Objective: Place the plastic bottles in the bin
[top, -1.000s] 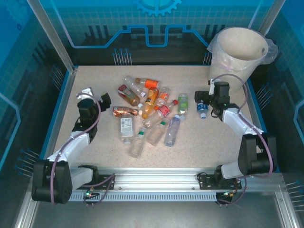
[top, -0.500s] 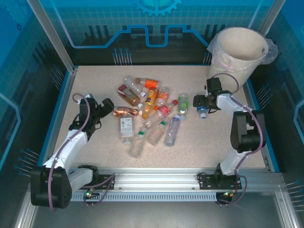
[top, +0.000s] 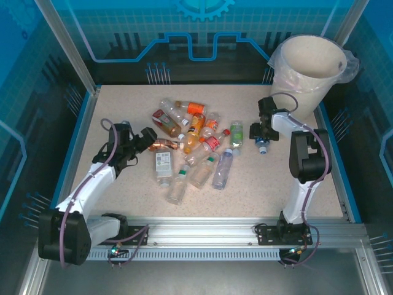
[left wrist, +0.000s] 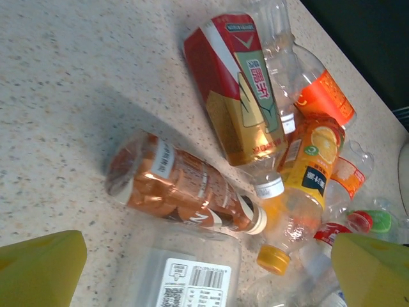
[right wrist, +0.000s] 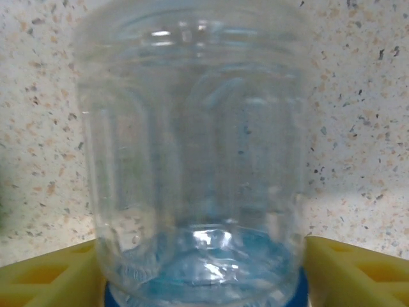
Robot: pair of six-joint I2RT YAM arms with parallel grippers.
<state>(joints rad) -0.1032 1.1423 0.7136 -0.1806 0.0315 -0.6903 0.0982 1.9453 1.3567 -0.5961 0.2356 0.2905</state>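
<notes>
Left gripper sits centre-left in the top view. Its arm has stretched in from the left edge over the last second. The jaws are wide, with yellow fingertips in both lower corners of the wrist view. A copper-brown labelled plastic bottle lies on its side just ahead, between them and untouched, so reaching down to it looks like the next move. The other plastic bottles are heaped mid-frame on the speckled table. Right gripper, centre-right, has swung over the clear blue-capped plastic bottle with its elbow folded up. The jaws flank it closely; can't tell if they pinch. That bottle hasn't shifted, so nothing is lifted yet. The round cream-white bin stands upper right, just beyond, a short carry.
</notes>
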